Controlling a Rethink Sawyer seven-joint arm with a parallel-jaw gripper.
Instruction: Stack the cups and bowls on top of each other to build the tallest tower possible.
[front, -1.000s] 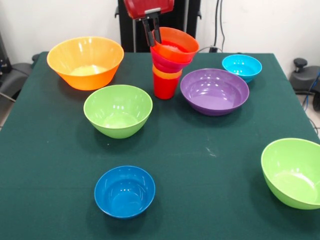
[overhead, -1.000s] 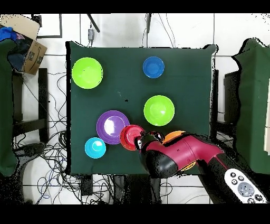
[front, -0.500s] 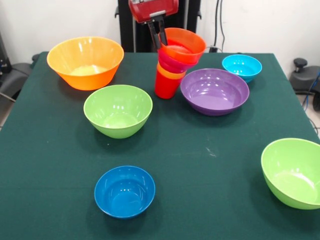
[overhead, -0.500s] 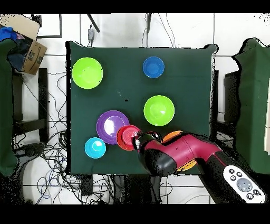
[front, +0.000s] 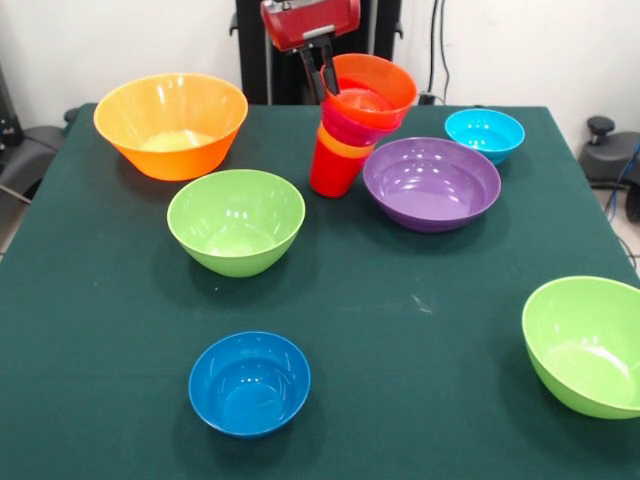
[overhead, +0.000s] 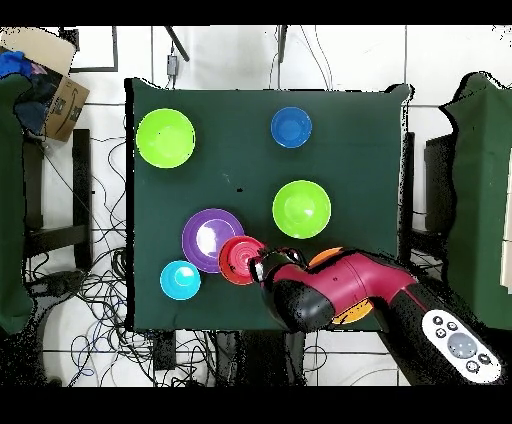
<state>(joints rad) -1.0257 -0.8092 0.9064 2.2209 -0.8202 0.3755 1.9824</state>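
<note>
Tower (front: 350, 125) tilted more than a second ago, pushed against purple bowl (front: 431, 183); gripper (front: 323, 72) jaws clamped on top orange bowl (front: 372, 88) rim; toppling looks likely.

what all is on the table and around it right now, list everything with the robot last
tower: 1, red cup base with orange and pink pieces and an orange bowl on top, leaning, far middle of the table beside the purple bowl
large yellow-orange bowl: 1, far left corner in the front view
lime green bowls: 2, one left of centre, one at the near right edge
purple bowl: 1, right of the tower
light blue bowl: 1, far right
dark blue bowl: 1, near side
table: 1, green cloth
cardboard box: 1, brown, off the table
gripper: 1, black fingers closed on the top bowl's rim
</note>
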